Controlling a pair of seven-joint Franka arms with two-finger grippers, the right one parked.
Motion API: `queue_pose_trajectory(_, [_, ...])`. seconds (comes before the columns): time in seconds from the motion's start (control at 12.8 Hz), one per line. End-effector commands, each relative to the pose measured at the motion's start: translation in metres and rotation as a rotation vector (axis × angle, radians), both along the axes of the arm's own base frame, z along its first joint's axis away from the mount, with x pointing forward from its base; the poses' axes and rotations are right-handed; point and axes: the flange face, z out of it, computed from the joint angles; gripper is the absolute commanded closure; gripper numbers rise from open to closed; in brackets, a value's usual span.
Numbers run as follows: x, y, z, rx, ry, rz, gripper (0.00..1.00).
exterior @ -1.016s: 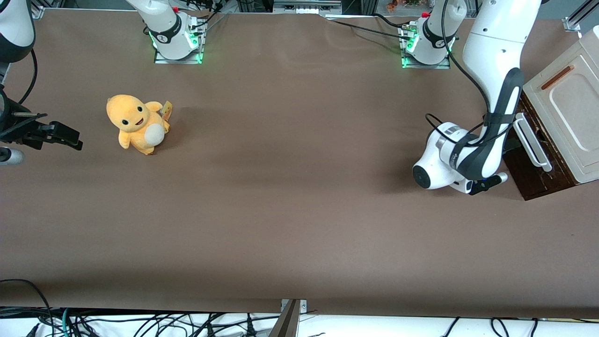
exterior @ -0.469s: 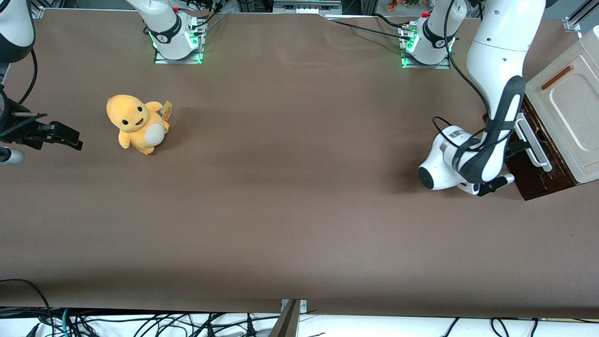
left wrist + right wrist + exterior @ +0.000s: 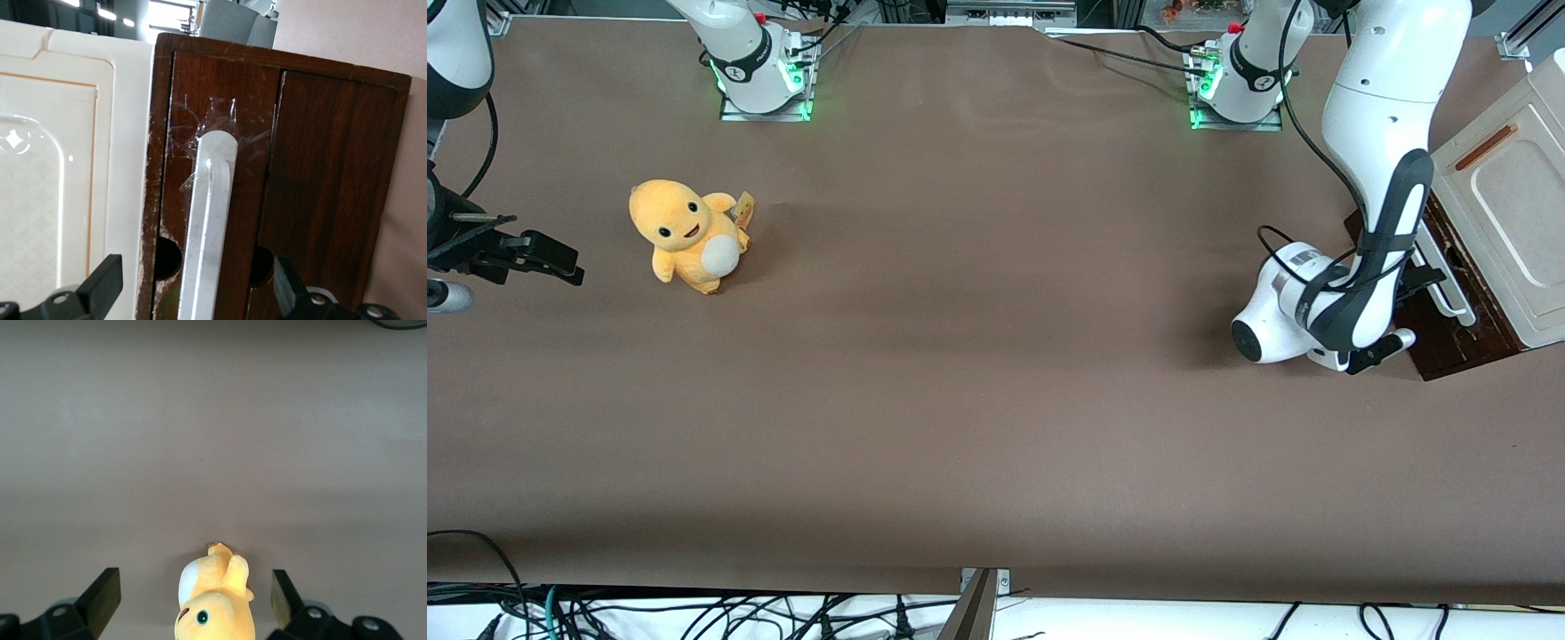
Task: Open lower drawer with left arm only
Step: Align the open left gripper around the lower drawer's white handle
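The lower drawer (image 3: 1449, 342) shows its dark brown wooden front (image 3: 233, 100) at the working arm's end of the table, with a white bar handle (image 3: 1451, 289) taped on at its end. The left arm (image 3: 1374, 187) bends down in front of the drawer. Its black gripper (image 3: 1421, 281) is at the handle. In the left wrist view the gripper (image 3: 197, 283) is open, and its two fingers (image 3: 107, 283) stand on either side of the handle (image 3: 210, 220) without touching it. The drawer looks shut.
A cream panel (image 3: 1507, 204) with an orange-brown slot lies above the dark front. An orange plush toy (image 3: 687, 236) sits toward the parked arm's end. Two arm bases (image 3: 1232, 84) with green lights stand along the table edge farthest from the front camera.
The left arm's wrist has moved closer to the drawer front, bringing the gripper up to the white handle. The drawer and the toy have not moved.
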Motion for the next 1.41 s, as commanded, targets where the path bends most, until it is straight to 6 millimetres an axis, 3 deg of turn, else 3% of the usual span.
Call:
queue_pose_trajectory(0.0, [-0.002, 0.009, -0.006, 0.036, -0.01, -0.021, 0.01])
queue_pose_trajectory(0.7, [-0.023, 0.024, -0.025, 0.073, 0.063, -0.036, 0.08])
queue_pose_trajectory(1.33, [-0.021, 0.026, -0.014, 0.051, 0.142, -0.035, 0.17])
